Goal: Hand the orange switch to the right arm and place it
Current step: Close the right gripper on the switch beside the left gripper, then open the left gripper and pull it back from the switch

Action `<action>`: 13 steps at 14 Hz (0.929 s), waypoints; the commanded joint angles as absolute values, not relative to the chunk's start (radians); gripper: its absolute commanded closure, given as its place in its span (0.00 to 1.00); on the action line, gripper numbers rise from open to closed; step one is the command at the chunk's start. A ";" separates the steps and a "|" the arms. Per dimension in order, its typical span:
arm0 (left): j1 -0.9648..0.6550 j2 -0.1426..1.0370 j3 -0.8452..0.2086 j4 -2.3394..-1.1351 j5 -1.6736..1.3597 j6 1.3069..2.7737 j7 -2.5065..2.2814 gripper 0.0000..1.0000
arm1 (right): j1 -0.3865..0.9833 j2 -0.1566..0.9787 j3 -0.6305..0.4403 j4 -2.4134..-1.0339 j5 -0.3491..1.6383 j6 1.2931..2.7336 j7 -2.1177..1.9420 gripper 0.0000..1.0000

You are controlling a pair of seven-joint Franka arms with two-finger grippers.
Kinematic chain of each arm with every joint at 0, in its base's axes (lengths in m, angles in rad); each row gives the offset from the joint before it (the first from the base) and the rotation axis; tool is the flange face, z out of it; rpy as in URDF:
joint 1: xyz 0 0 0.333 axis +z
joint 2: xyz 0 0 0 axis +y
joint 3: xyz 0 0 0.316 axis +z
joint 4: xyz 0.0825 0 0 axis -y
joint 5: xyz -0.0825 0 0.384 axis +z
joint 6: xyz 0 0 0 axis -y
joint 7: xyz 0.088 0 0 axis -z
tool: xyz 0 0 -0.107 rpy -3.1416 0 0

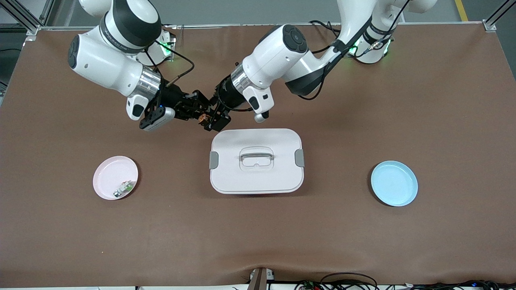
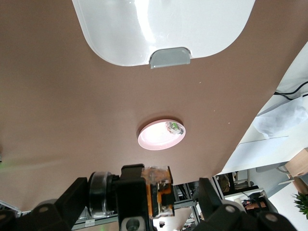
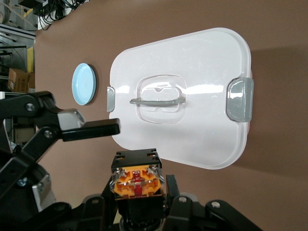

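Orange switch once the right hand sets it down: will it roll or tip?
Probably won't roll: the orange switch is blocky, flat-faced. Likely rigid and light, so the right hand's pinch above the table should hold. Left hand is open beside it.

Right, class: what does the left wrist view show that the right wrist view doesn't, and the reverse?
Only the left wrist view: the pink plate holding the small green-white part. Only the right wrist view: the blue plate and the lid's handle. Both: the orange switch, clamped in the right gripper over the brown table beside the white lidded box, with the left gripper open around it.
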State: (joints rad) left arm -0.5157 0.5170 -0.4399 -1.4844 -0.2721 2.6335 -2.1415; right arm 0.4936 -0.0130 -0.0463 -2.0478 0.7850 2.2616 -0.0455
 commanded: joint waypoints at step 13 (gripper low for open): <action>-0.307 0.265 -0.436 -1.862 0.050 2.634 -2.057 0.00 | 0.336 0.009 -0.048 -1.974 0.574 2.046 -0.253 1.00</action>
